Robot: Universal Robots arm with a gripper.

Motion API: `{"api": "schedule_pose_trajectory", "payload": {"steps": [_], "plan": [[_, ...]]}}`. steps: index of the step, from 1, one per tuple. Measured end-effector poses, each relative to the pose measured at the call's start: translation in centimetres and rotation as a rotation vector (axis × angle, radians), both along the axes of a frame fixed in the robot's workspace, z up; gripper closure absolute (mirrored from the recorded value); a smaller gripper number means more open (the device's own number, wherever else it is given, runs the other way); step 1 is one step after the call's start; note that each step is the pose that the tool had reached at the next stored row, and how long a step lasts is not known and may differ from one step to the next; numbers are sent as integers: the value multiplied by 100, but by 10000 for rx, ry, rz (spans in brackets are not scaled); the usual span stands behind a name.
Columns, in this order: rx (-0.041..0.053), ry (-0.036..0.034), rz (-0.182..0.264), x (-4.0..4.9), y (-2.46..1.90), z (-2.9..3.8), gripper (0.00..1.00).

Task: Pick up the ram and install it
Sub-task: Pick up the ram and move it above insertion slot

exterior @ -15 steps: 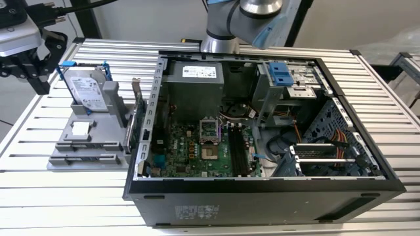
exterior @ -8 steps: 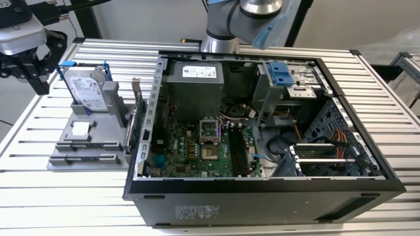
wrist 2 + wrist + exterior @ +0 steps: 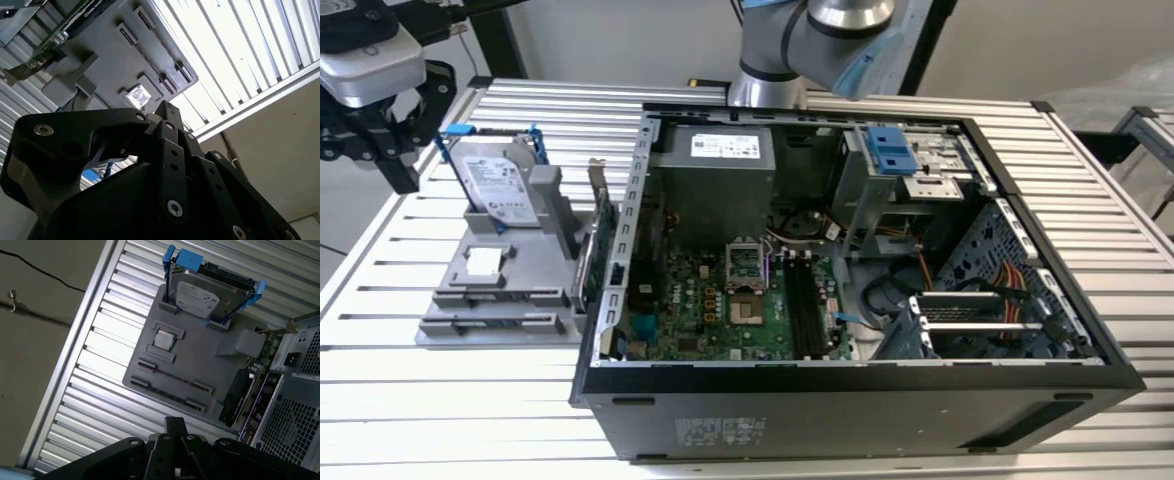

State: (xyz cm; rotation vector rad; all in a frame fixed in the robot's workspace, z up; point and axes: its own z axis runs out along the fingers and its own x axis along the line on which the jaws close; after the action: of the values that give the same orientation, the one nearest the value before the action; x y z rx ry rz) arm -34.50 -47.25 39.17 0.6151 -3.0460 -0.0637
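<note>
The pincer (image 3: 376, 160) hangs over the counter (image 3: 454, 400) at ten o'clock of the open case (image 3: 854, 420), its grip impossible to judge. Whether the ram sits in the slots of the gray holder (image 3: 494, 300) is unclear. A misaligned descent could strike the hard drive (image 3: 494, 175).

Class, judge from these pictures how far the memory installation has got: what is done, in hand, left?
Done: unconfirmed. Whether the ram sits in the long slots of the grey holder is unclear, and the memory slots inside the computer case are too dark to read. In hand: the gripper hangs near the hard drive, outside that case; its hold is unreadable. Left: seating unconfirmed.
</note>
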Motion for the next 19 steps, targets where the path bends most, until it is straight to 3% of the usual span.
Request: {"api": "schedule_pose_trajectory", "payload": {"steps": [19], "plan": [[0,0,2016,1,0,0,100]]}}
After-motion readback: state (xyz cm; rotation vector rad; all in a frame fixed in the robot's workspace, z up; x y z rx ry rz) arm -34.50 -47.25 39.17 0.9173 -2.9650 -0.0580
